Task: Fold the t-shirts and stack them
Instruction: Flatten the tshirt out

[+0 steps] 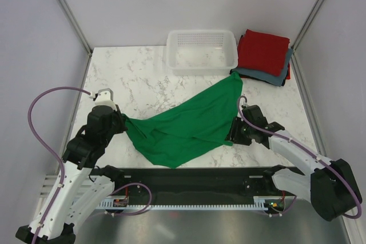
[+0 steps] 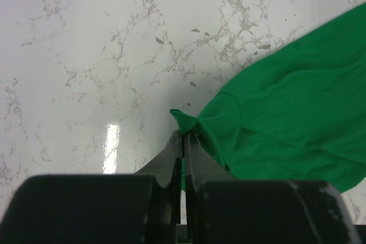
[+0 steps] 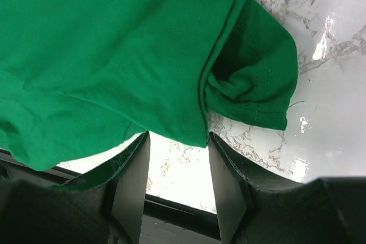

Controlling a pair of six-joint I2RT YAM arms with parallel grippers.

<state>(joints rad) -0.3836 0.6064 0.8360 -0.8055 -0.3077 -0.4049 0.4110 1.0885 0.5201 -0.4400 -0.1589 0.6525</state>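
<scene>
Grey-blue shirt (image 1: 266, 76) mostly hidden under red shirt (image 1: 263, 51) — green shirt (image 3: 114, 38) cropped in wrist views.

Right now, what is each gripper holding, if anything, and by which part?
Left gripper pinches the green t-shirt by a bunched bit of its edge. Right gripper stands open at the hem, gripping nothing.

1. The left arm is seen risen from its near-left base, with the wrist angled down toward the table.
2. The left gripper (image 2: 184, 136) is found with jaws pressed together; a corner of the green t-shirt (image 2: 286, 95) is pinched between them.
3. The right arm is laid low, stretched left from its near-right base.
4. The right gripper (image 3: 176, 141) is held with jaws apart; nothing is clamped between them.
</scene>
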